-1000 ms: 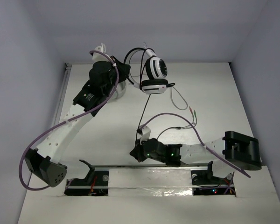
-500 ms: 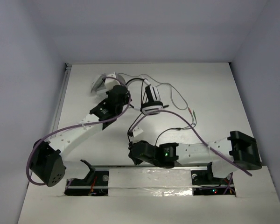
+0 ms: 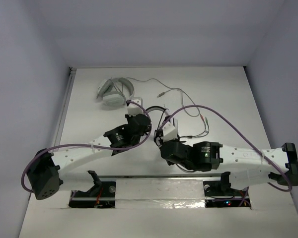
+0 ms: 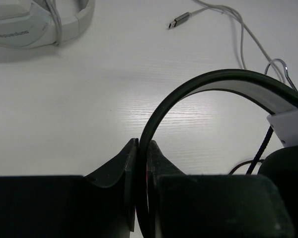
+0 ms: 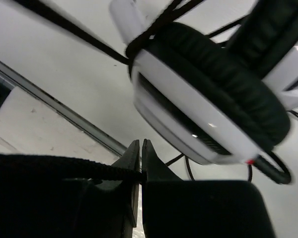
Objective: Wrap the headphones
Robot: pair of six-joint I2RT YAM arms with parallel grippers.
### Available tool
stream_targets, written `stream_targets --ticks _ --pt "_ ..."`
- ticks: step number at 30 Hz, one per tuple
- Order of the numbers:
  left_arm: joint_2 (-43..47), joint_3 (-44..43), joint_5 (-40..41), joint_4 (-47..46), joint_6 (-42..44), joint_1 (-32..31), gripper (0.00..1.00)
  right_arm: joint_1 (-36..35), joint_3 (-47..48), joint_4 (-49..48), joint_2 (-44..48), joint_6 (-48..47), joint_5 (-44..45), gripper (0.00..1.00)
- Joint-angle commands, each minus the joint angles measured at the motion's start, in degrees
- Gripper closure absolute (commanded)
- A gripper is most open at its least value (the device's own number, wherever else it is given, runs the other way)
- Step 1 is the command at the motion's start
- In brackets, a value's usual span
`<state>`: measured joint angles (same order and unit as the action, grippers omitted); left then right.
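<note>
The headphones hang between my two grippers over the middle of the table. In the top view their thin black headband [image 3: 157,109] and part of a white earcup show; some of the rest is hidden by the wrists. My left gripper [image 4: 142,161] is shut on the headband [image 4: 223,79]; it also shows in the top view [image 3: 141,123]. My right gripper [image 5: 140,148] is shut on the black braided cable [image 5: 64,167], just below a glossy white earcup with a black pad [image 5: 208,109]. It sits right of the left one in the top view [image 3: 165,143]. Cable is looped around the earcup's yoke [image 5: 139,44].
Pale grey-white headphones [image 3: 114,91] lie at the back left, also in the left wrist view [image 4: 30,25]. Their grey cable [image 3: 181,96] runs right, with a metal plug [image 4: 179,20]. Loose cable ends with small jacks [image 3: 204,121] lie to the right. A metal rail [image 5: 54,106] runs along the near edge.
My left arm has brought the headphones down from the back of the table to its middle. My right arm has risen and swung a little right. The pale headphones are now uncovered.
</note>
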<state>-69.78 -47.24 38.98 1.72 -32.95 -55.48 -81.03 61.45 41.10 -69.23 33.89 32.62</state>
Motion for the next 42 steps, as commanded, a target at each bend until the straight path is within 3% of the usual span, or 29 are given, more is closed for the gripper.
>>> stream_targets --ticks 1,7,14,24,28,34,36,42 --pt "3.2 1.5 6.3 5.0 0.5 -0.3 1.0 0.6 3.9 -4.0 4.5 -4.2 1.6 1.0" --pt "2.0 1.1 7.2 7.3 -0.5 -1.6 1.0 0.6 3.0 -7.6 3.0 -5.1 -8.2 1.0" --pt "1.0 0.7 10.5 14.1 0.5 -2.2 1.0 0.6 6.7 2.7 5.5 -3.3 -1.2 1.0" --pt "6.8 -1.4 8.6 16.4 -0.2 -2.2 1.0 0.6 3.8 4.8 8.3 -0.4 -5.3 1.0" --pt "9.7 -0.4 1.9 18.2 0.1 -2.2 1.0 1.1 6.7 7.1 7.7 2.4 3.4 1.0" --pt "14.9 1.5 -8.3 18.6 1.7 -2.2 1.0 9.5 7.4 4.8 9.8 -0.1 10.5 1.0" --pt "16.5 0.9 -10.4 19.3 3.5 -2.2 1.0 15.8 6.0 0.2 12.4 -3.6 9.7 1.0" --pt "20.6 -0.2 -21.1 15.4 7.7 -2.2 1.0 23.1 0.8 -11.7 14.0 -9.9 1.2 1.0"
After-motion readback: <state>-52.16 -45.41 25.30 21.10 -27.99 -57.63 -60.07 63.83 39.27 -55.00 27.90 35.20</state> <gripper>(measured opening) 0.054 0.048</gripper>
